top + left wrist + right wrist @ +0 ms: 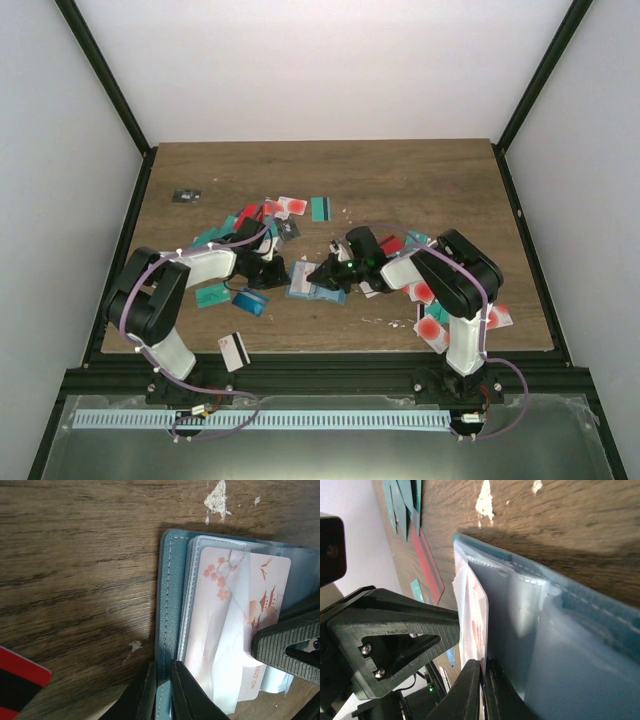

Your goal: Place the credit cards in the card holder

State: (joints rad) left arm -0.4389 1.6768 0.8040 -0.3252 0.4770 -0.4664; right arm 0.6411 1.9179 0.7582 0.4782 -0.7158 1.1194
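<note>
a brown wood-grain table (420, 180) fills the middle, with white chips (216, 495) in its surface; white walls (330, 60) and black frame posts (105, 75) enclose it, a pale ribbed strip (270, 420) lies nearest

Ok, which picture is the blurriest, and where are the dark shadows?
Right wrist view: blurriest, wood grain smeared, dark shadow along the card holder. Left wrist view: sharper, soft shadow on the table beside it. Top view: evenly lit, credit cards tiny.
</note>
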